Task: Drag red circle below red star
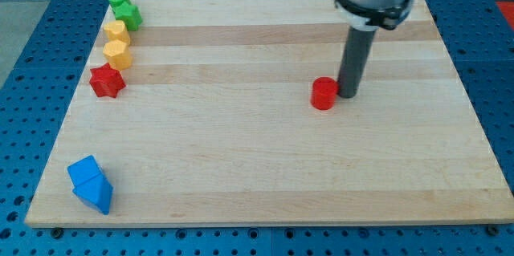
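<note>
Red circle [324,94] is touched by my tip [348,95], far from the red star [106,82]. Nothing is gripped by the rod; the whole push is left.

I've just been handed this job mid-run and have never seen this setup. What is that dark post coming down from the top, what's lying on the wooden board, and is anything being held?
There is one picture, from a single camera looking down at a slant on a wooden board. The dark post is the robot arm's rod; it has no hand, so nothing is held. It only pushes. My tip sits on the board, right beside the red circle, on its right in the view, touching or nearly so. Far off at the view's left lies the red star. Above it are two yellow blocks, then two green blocks near the top left corner. Two blue blocks lie at the bottom left. The red circle has yet to be pushed below the star.
</note>
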Tool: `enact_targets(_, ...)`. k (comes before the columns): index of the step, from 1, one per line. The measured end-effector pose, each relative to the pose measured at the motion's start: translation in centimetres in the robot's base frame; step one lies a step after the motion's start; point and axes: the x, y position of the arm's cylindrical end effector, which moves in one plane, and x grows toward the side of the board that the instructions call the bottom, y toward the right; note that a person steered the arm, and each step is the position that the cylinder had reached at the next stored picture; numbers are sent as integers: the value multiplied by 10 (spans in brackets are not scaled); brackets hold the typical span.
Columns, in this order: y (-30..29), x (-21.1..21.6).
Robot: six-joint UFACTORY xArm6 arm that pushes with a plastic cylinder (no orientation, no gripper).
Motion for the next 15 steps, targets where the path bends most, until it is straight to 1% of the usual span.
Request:
enact_targets(2,-76,20)
enact_targets(5,-183,62)
enact_targets(6,-222,64)
enact_targets(7,-234,64)
enact_targets(9,-218,46)
enact_targets(10,-229,44)
enact_targets(13,-311,44)
enact_targets(15,-269,34)
